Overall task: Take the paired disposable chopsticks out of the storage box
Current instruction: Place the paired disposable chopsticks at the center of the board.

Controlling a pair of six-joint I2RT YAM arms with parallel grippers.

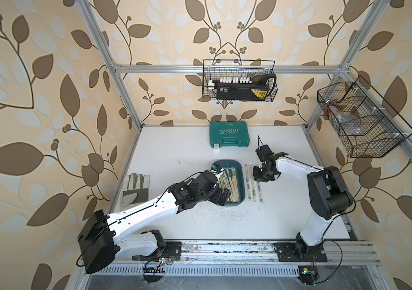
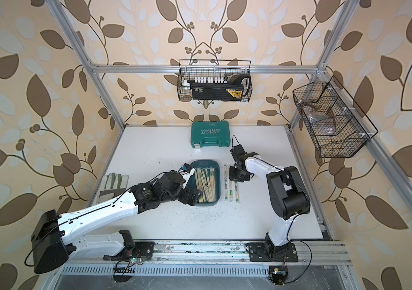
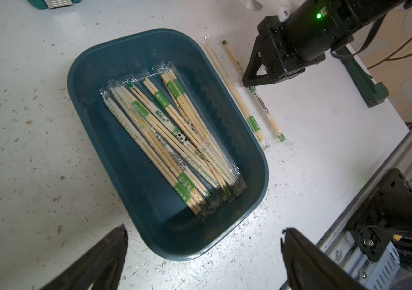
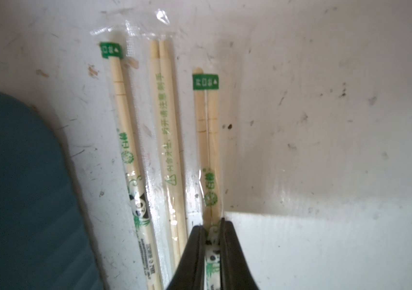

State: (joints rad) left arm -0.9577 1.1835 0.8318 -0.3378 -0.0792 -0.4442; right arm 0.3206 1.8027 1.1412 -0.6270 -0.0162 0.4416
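Observation:
The storage box, a dark teal tray, sits mid-table and holds several paired disposable chopsticks in clear wrappers. Three more pairs lie side by side on the table just right of it. My right gripper is shut on the outermost pair, low over the table. My left gripper hangs open and empty above the box's near end.
A green tool case stands at the back of the table. A work glove lies at the left. Black wire baskets hang on the back wall and the right wall. The arms' metal rail runs along the front edge.

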